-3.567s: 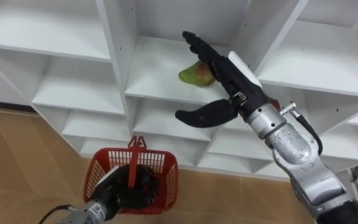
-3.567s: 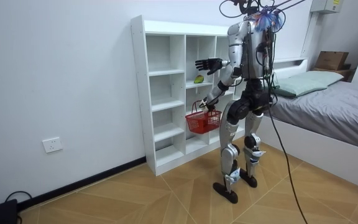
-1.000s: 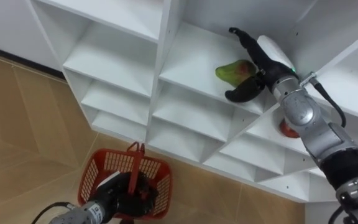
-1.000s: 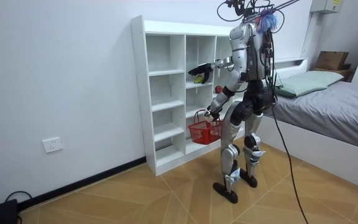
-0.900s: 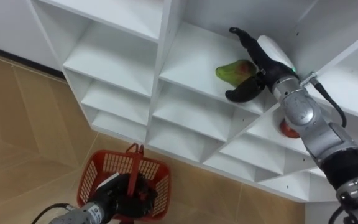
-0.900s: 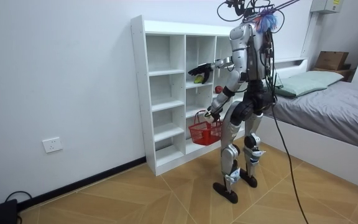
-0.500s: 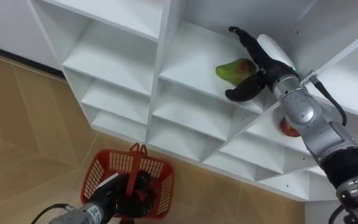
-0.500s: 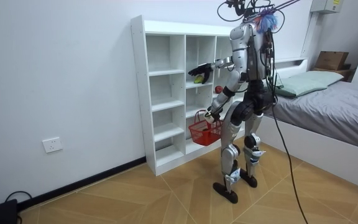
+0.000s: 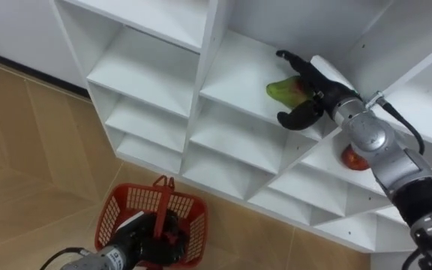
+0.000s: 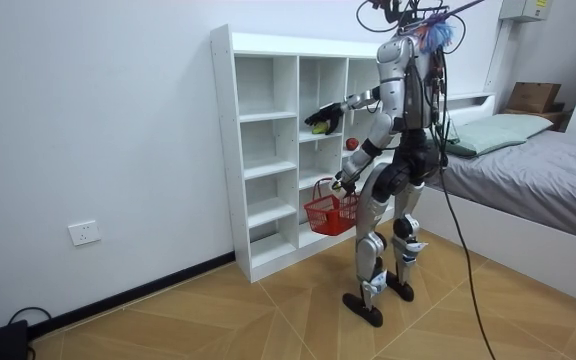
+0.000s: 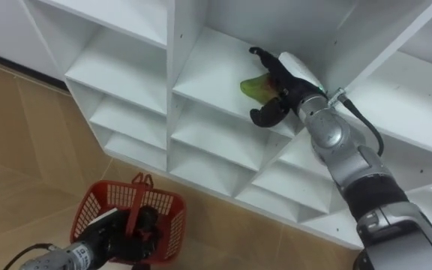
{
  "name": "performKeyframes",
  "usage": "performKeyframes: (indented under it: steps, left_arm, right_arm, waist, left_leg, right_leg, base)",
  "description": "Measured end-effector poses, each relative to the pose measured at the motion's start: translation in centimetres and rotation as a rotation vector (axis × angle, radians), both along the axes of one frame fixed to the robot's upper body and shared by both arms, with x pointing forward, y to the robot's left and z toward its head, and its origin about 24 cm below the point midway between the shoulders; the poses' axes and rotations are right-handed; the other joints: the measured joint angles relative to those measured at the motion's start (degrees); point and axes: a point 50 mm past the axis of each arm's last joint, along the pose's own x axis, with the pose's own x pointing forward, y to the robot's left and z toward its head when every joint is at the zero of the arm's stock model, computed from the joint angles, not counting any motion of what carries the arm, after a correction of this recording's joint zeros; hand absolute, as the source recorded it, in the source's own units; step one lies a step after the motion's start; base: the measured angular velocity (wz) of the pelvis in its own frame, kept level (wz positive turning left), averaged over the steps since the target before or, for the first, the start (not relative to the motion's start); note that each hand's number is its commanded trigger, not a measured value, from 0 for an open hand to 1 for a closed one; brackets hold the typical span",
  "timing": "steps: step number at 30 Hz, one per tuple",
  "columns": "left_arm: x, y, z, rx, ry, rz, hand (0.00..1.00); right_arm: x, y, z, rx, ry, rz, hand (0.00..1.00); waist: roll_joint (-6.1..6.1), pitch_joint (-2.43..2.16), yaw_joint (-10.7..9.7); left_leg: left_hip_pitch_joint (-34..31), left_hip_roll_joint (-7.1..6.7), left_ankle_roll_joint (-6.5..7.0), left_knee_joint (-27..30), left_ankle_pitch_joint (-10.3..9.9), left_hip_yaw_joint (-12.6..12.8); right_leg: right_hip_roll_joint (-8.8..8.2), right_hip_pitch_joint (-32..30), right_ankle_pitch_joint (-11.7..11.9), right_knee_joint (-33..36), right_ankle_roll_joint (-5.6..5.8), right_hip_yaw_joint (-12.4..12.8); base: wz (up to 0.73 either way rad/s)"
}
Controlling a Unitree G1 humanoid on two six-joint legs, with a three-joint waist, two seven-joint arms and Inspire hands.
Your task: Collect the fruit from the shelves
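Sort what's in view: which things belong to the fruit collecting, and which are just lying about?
Job in hand:
green fruit, grasped by the right hand
red fruit, in a lower compartment
red basket, held by the left hand
white shelf unit

Lying about:
bed
cardboard box
wall socket

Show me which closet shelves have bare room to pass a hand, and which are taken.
Free in the closet: the left column's shelves, left of the divider, and the shelf under the mango. Crowded: the mango's own shelf, where the right hand curls round it, and the shelf with the red fruit. The left hand holds the basket below.
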Motion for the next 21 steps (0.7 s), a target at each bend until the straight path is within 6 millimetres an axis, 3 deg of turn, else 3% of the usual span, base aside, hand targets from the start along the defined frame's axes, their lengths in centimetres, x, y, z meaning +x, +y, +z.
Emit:
performKeyframes:
  steps: [2,3,4,5,6,21]
  left_arm:
    - [0.08,-0.01,0.04,0.000,-0.002,-0.001,1.00]
    - [0.15,-0.02,0.07,0.000,-0.004,-0.001,1.00]
    - [0.17,-0.02,0.08,0.000,-0.005,-0.001,1.00]
    - [0.20,-0.03,0.10,0.000,-0.006,-0.002,1.00]
    - [0.21,-0.03,0.10,0.000,-0.006,-0.002,1.00]
    - [0.48,-0.09,0.25,0.000,-0.015,-0.004,1.00]
  right_arm:
    - [0.13,-0.09,0.03,0.000,0.010,-0.001,0.00]
    - [0.15,-0.14,0.02,0.004,0.012,-0.004,0.05]
    - [0.15,-0.15,0.02,0.007,0.013,-0.004,0.42]
    - [0.15,-0.15,0.02,0.011,0.014,-0.005,0.66]
    - [0.15,-0.15,0.02,0.011,0.015,-0.004,0.97]
    - [0.05,-0.47,-0.30,0.020,0.032,-0.019,1.00]
  waist:
    - [-0.02,-0.01,0.04]
    - [-0.05,-0.01,0.11]
    - [-0.05,-0.01,0.12]
    - [-0.06,-0.01,0.12]
    - [-0.08,-0.02,0.09]
    - [-0.34,-0.01,0.50]
  left_leg:
    - [0.00,-0.02,0.01,0.01,0.03,-0.01]
    - [0.00,-0.03,0.01,0.02,0.04,-0.01]
    - [0.00,-0.05,0.02,0.01,0.05,-0.01]
    - [0.00,-0.09,0.05,0.00,0.14,-0.01]
    - [0.01,-0.12,0.06,-0.01,0.15,-0.01]
    - [0.01,-0.28,0.12,-0.02,0.19,-0.03]
  right_leg:
    - [-0.02,0.00,0.00,-0.01,0.00,-0.05]
    - [-0.03,0.01,-0.01,-0.02,0.01,-0.05]
    - [-0.05,0.01,-0.01,-0.02,0.01,-0.06]
    - [-0.08,0.01,-0.02,-0.02,0.03,-0.06]
    - [-0.11,0.00,-0.03,-0.02,0.05,-0.06]
    - [-0.26,-0.01,-0.09,-0.02,0.15,-0.10]
  base:
    - [0.00]
    - [0.00]
    - [0.00]
    - [0.00]
    - [0.00]
    - [0.00]
